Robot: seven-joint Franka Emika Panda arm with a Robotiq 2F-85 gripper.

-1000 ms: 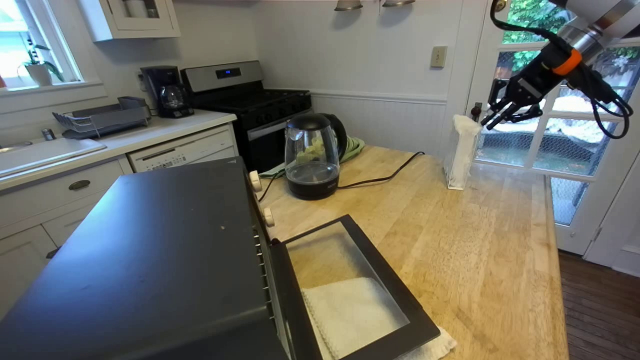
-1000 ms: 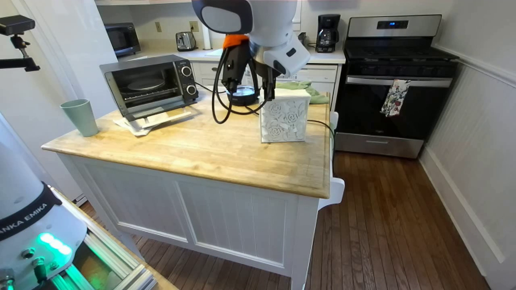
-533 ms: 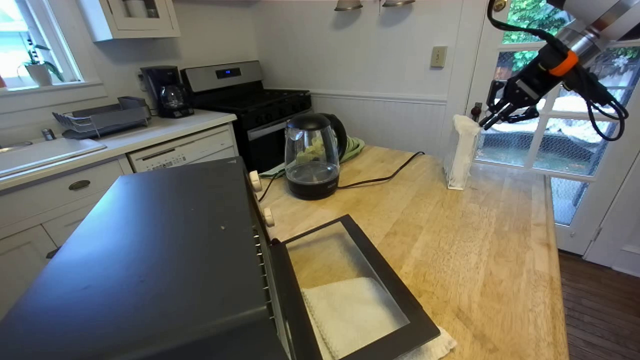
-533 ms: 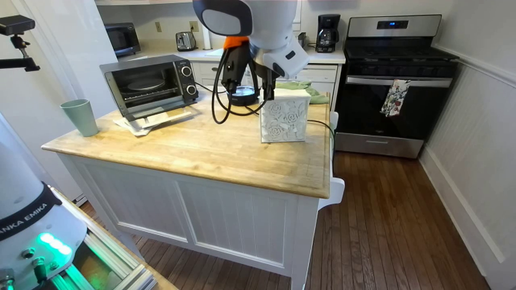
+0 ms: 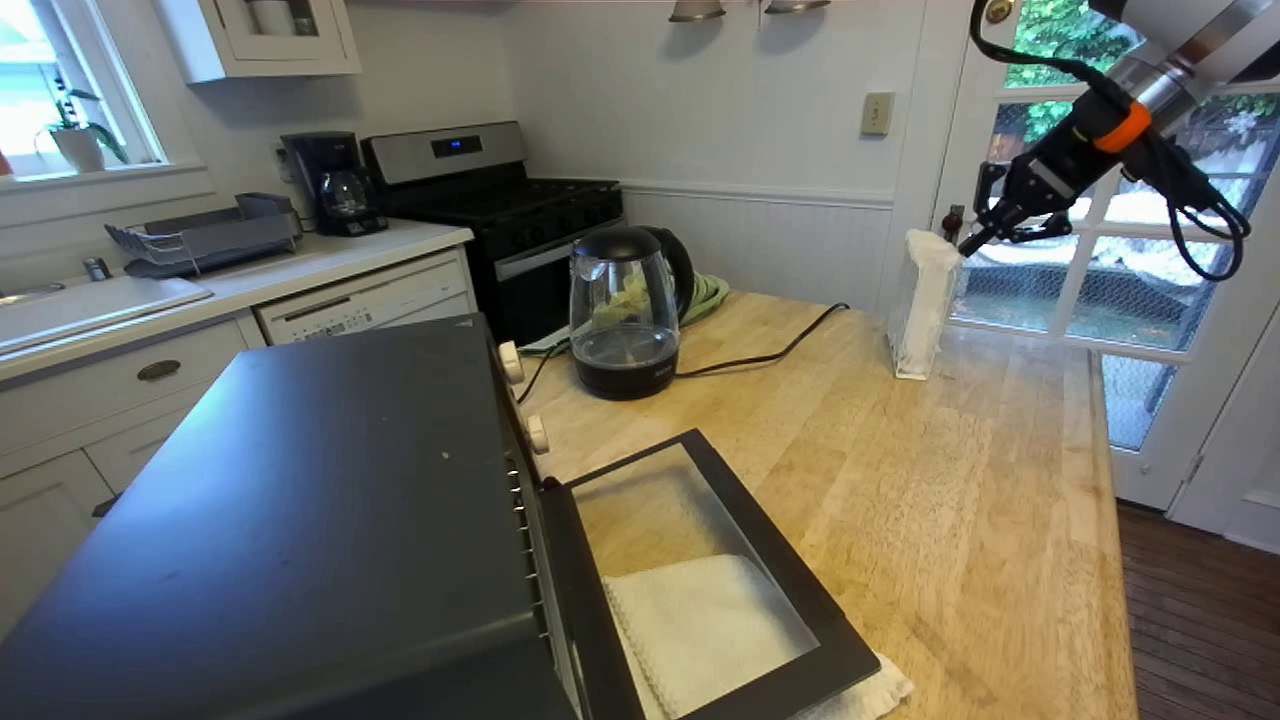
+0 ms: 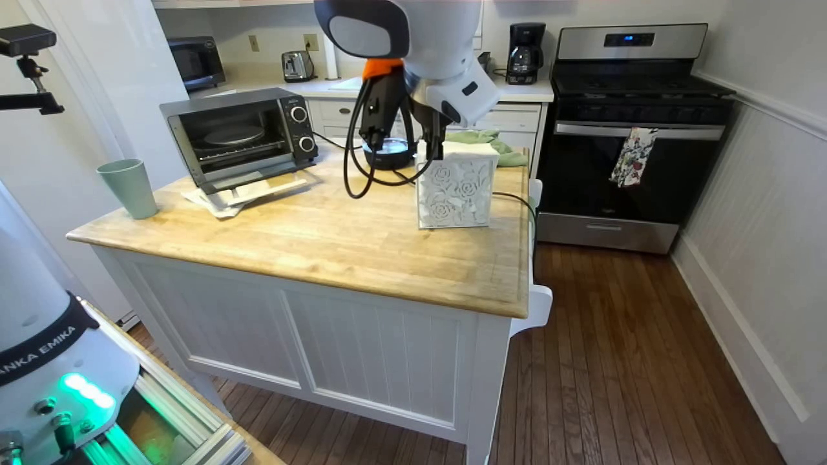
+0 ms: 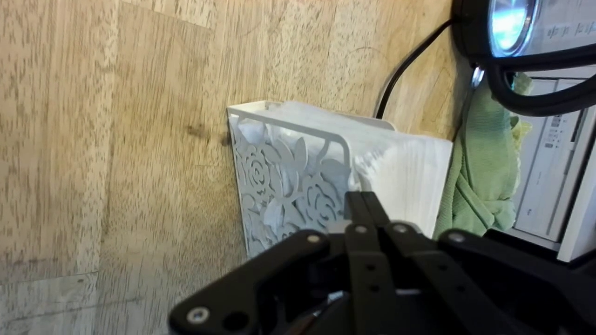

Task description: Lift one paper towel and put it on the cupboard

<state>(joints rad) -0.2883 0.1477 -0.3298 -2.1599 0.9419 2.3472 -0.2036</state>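
In an exterior view the gripper [image 5: 965,247] has just drawn its fingers together: no longer spread, they press side by side like one dark prong. Their tips sit at the top of the white holder [image 6: 454,194], on its near side, where the paper towels [image 7: 405,172] bulge up behind its floral panel. Whether a sheet is pinched between them I cannot tell; the tips themselves hide the spot. The holder has not budged, so I take it the towel for this job is still in the stack, toward the right end of the worktop [image 6: 310,239] in an exterior view, with the kettle [image 5: 625,340] over to the left in both exterior views. To my eye that makes this the grasp, with the lift yet to come. A slow upward pull should tell whether one sheet, several or none comes along; a hard tug might tip the holder. The wood to the left of it looks a handy spot for laying the sheet flat.
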